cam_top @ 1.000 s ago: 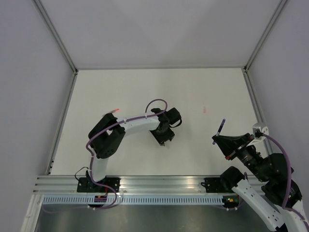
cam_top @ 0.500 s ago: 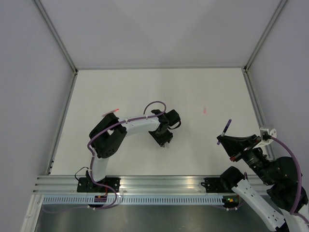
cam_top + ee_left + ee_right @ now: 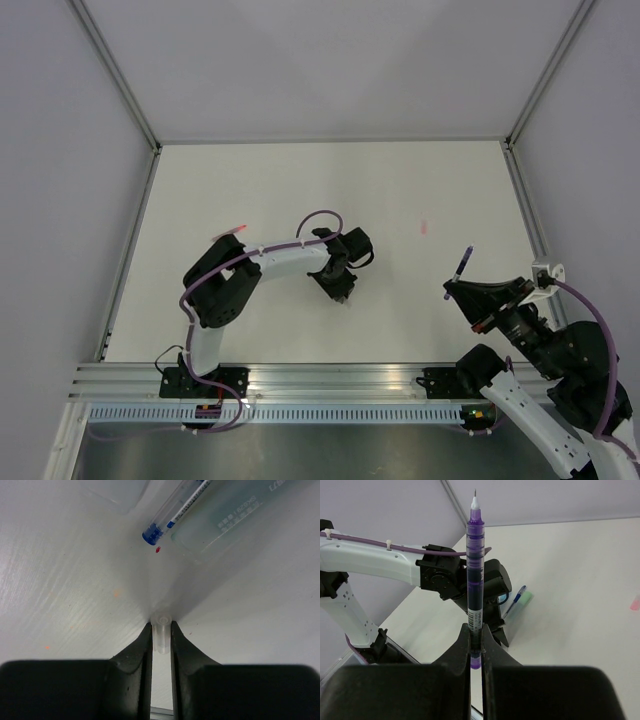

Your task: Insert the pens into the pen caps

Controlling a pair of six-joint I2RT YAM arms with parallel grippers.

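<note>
In the left wrist view my left gripper [image 3: 161, 627] is shut on a short, clear-whitish pen cap [image 3: 161, 636] standing on the white table, its fingers touching both sides. From above, this gripper [image 3: 340, 290] points down at mid-table. Just beyond the cap lies a blue pen [image 3: 172, 512] beside a mint-green plastic piece [image 3: 235, 510]. My right gripper [image 3: 476, 635] is shut on the lower end of a purple pen [image 3: 475, 575], held upright with its tip up. It hovers at the right [image 3: 462, 280] with the purple pen [image 3: 463, 264] sticking out. A red-pink pen [image 3: 237, 229] lies behind the left arm.
A small pink piece [image 3: 424, 227] lies on the table right of centre, also seen as the pink piece [image 3: 635, 602] in the right wrist view. A pale translucent object [image 3: 115, 490] lies at the top left of the left wrist view. Metal frame posts [image 3: 130, 200] edge the white table.
The left gripper's jaws have narrowed onto the pen cap while the arm stayed in place. The right gripper with the purple pen shifted slightly right and back.
</note>
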